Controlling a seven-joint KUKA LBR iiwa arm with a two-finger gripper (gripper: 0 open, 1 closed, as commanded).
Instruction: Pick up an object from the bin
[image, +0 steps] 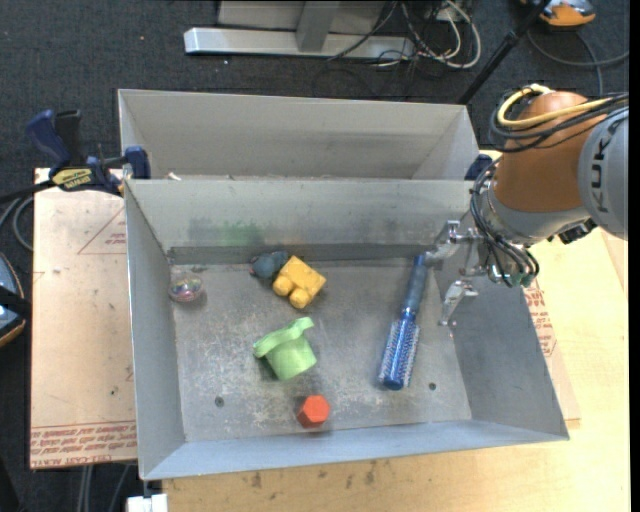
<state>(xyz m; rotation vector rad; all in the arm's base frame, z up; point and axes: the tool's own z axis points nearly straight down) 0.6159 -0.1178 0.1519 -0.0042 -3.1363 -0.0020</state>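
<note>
While my gripper (455, 265) hangs with fingers spread and empty just right of the one blue brush (401, 330) on the bin's (500, 400) right side, I count one yellow block (299, 281), one green toy (287, 350), one red cube (314, 410), one clear ball (186, 290) and one dark lump (266, 265).

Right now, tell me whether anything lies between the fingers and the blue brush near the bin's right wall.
Nothing visible does. The gripper hangs beside the handle end of the blue brush, fingers apart, with bare bin floor between them. The yellow block, green piece and red piece lie farther left.
</note>
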